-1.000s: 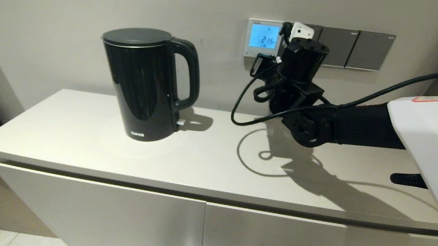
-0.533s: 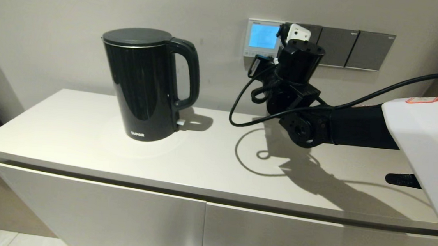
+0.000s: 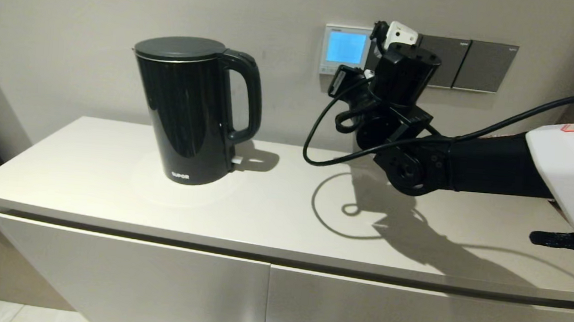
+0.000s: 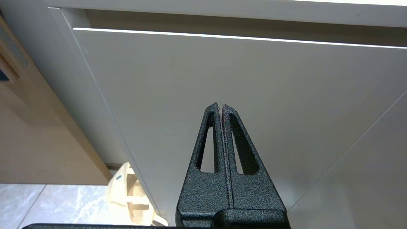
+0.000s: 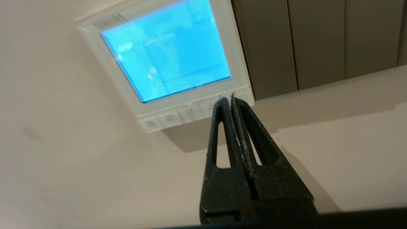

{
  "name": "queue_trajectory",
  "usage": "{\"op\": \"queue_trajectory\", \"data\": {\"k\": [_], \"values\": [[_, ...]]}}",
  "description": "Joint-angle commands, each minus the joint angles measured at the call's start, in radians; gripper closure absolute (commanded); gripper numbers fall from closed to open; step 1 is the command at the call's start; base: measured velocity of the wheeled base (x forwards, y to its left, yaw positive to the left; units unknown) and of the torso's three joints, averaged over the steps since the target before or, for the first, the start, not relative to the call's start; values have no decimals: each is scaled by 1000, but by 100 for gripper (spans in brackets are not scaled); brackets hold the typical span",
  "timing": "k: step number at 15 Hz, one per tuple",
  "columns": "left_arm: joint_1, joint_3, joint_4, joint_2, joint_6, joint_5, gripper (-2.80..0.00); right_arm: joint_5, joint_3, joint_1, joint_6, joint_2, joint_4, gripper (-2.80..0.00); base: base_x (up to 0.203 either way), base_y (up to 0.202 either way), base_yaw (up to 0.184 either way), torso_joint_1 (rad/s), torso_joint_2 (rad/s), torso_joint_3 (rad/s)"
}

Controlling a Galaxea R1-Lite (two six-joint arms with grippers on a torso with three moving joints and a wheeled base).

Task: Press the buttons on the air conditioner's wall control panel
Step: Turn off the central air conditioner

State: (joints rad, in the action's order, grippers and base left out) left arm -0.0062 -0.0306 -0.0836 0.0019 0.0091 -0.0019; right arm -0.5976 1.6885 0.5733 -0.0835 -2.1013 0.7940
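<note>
The white wall control panel has a lit blue screen with no digits showing; it also shows in the right wrist view. The pale buttons run along its lower edge. My right gripper is shut, its tips at the right end of the button row, just past the up-arrow key. In the head view my right wrist hides the panel's right edge and the fingertips. My left gripper is shut and empty, parked low before a cabinet door.
A black kettle stands on the white cabinet top, left of the panel. Dark grey switch plates adjoin the panel's right side. A black cable loops off my right wrist. A cream object lies on the floor.
The screen showed digits a second ago and is now plain blue. My right wrist shifted slightly left, then back right and a little up. The left arm has not moved.
</note>
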Motion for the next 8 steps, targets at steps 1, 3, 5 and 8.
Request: {"op": "queue_trajectory", "data": {"k": [1, 3, 5, 8], "values": [[0, 0, 0, 0, 0, 0, 0, -5, -32, 25, 6, 60, 9, 0, 0, 0, 0, 0, 0, 0], [0, 0, -1, 0, 0, -1, 0, -8, -43, 37, 20, 86, 14, 0, 0, 0, 0, 0, 0, 0], [0, 0, -1, 0, 0, 0, 0, -14, -63, 43, 39, 121, 20, 0, 0, 0, 0, 0, 0, 0], [0, 0, -1, 0, 0, 0, 0, -25, -136, 37, 62, 234, 17, 0, 0, 0, 0, 0, 0, 0]]}}
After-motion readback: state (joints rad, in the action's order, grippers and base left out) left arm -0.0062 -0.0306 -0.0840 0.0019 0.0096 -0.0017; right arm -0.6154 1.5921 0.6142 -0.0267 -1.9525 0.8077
